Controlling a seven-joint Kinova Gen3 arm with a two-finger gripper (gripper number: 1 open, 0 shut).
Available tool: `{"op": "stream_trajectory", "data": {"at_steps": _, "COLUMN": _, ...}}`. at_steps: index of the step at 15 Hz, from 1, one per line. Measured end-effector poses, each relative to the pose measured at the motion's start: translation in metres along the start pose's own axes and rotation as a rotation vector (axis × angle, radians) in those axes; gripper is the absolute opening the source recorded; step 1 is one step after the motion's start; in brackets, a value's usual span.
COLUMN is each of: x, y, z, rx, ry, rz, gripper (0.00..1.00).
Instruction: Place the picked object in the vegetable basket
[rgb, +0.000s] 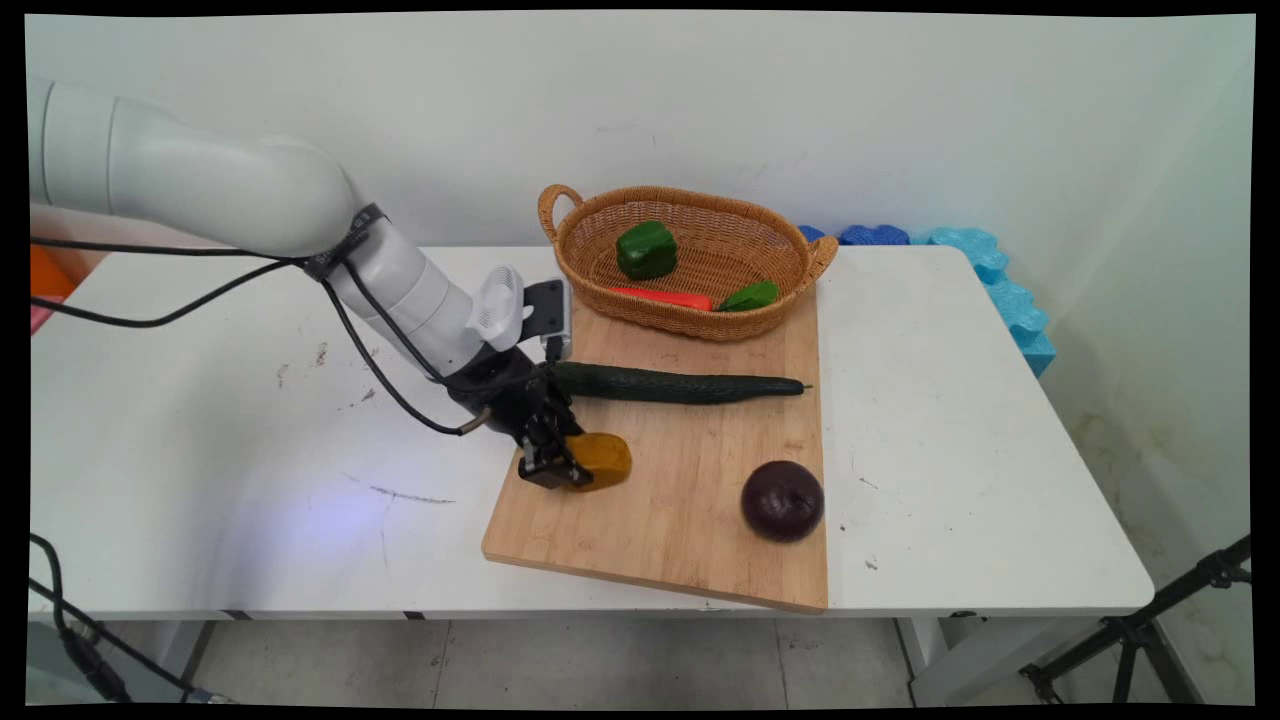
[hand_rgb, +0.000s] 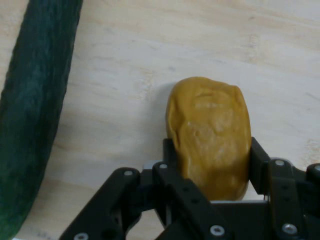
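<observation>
Low in the frame's centre, a bamboo cutting board (rgb: 690, 500) lies on the white table (rgb: 250, 450), and near its lower right corner sits a dark purple round fruit or onion (rgb: 782, 500); which of the two cannot be told. Left of centre on the board, the black gripper (rgb: 552, 466) reaches down from the upper left, its jaws clamped on the near end of a yellow-brown potato (rgb: 600, 461) that rests on the wood. In the hand view the potato (hand_rgb: 210, 135) sits between the two fingers (hand_rgb: 257, 165), which press its sides, with the board's pale grain all around it. Just above the gripper in the main view, a long dark green cucumber (rgb: 680, 384) lies across the board, its left end close beside the hand; in the hand view it runs down the left edge (hand_rgb: 35, 115). Farther back, at the board's top edge, stands a wicker basket (rgb: 690, 315) holding a green bell pepper (rgb: 646, 250), a red chilli or carrot (rgb: 665, 297) and a smaller green vegetable (rgb: 750, 296).
</observation>
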Motion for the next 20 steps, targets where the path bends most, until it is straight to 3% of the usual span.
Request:
{"op": "stream_trajectory", "data": {"at_steps": 5, "x": 0.011, "y": -0.004, "z": -0.009, "rx": 0.015, "ry": 0.022, "rz": -0.03, "gripper": 0.0}}
{"op": "stream_trajectory", "data": {"at_steps": 11, "x": 0.035, "y": -0.02, "z": -0.033, "rx": 0.063, "ry": 0.076, "rz": -0.088, "gripper": 0.0}}
{"op": "stream_trajectory", "data": {"at_steps": 20, "x": 0.08, "y": -0.065, "z": -0.056, "rx": 0.167, "ry": 0.163, "rz": -0.205, "gripper": 0.0}}
